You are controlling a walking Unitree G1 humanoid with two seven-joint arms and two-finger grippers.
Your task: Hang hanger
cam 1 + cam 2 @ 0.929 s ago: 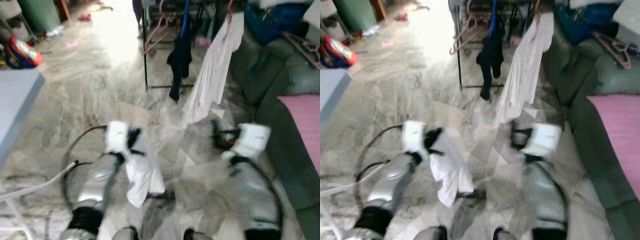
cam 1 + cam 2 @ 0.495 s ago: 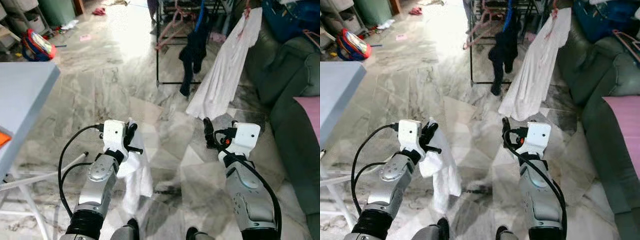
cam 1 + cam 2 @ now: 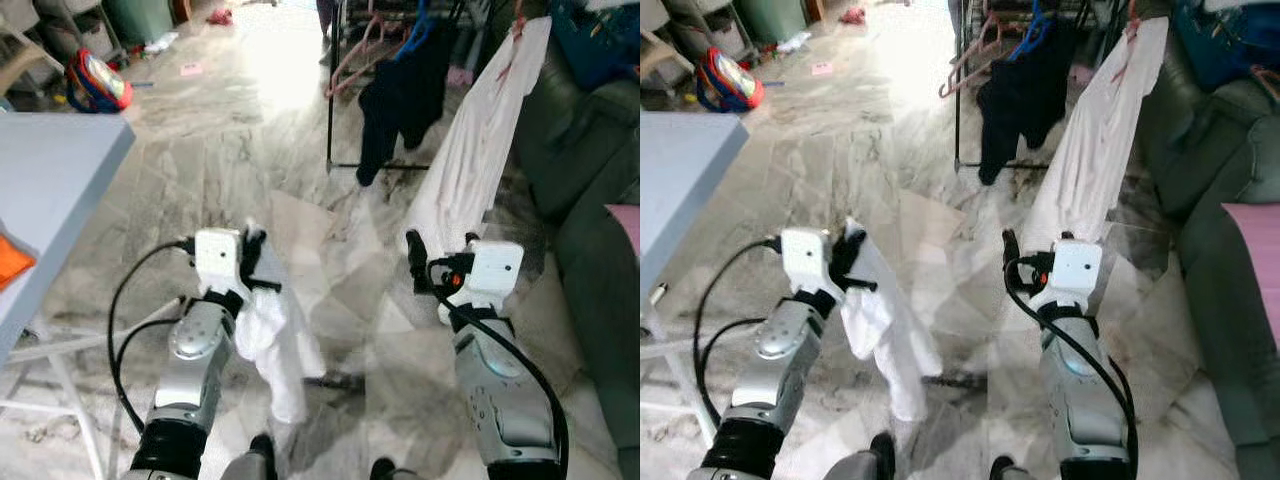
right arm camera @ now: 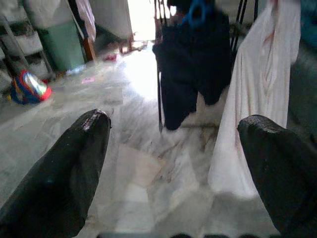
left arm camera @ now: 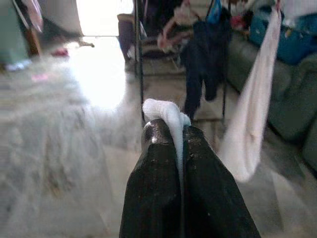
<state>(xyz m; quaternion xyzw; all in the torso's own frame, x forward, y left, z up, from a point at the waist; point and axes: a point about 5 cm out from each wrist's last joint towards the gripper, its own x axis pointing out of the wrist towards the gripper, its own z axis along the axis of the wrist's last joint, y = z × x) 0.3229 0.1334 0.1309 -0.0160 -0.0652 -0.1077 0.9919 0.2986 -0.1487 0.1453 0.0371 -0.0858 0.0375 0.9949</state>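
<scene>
Left gripper (image 3: 252, 262) pinches white garment (image 3: 275, 345), cloth trailing below fingers. Right gripper (image 4: 173, 163) spread wide, empty. Clothes rack (image 3: 970, 90) well ahead, hangers (image 3: 352, 55) on it. Risk: thin pinch slips, garment drops underfoot.

Silver arms, white wrist boxes, looping black cables, black-fingered claws
</scene>
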